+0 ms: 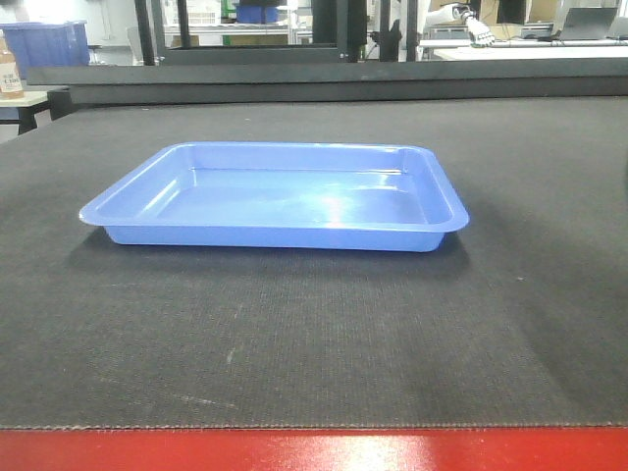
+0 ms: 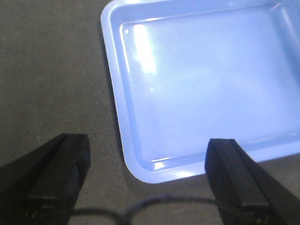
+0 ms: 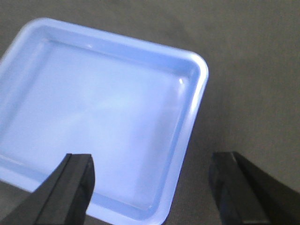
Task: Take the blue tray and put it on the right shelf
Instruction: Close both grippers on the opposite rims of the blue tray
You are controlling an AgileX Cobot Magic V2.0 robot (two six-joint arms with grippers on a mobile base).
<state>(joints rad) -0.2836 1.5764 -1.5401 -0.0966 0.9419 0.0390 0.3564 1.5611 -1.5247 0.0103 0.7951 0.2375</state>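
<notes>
Your shallow, glossy light-blue plastic tray (image 1: 294, 201) is lying flat on the black-matted table (image 1: 314, 334). Your left gripper (image 2: 147, 145) is hovering released, tray at one o'clock; your right gripper (image 3: 152, 161) is hovering released, tray at eleven.

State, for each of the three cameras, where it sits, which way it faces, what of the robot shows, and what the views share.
Exterior front: low and near, facing forward across the black mat to the blue tray; no robot part shows.
Left wrist: above a tray corner, looking down; open left gripper shows.
Right wrist: above another corner, looking down; open right gripper shows.
Shared: all see the tray on the mat.
</notes>
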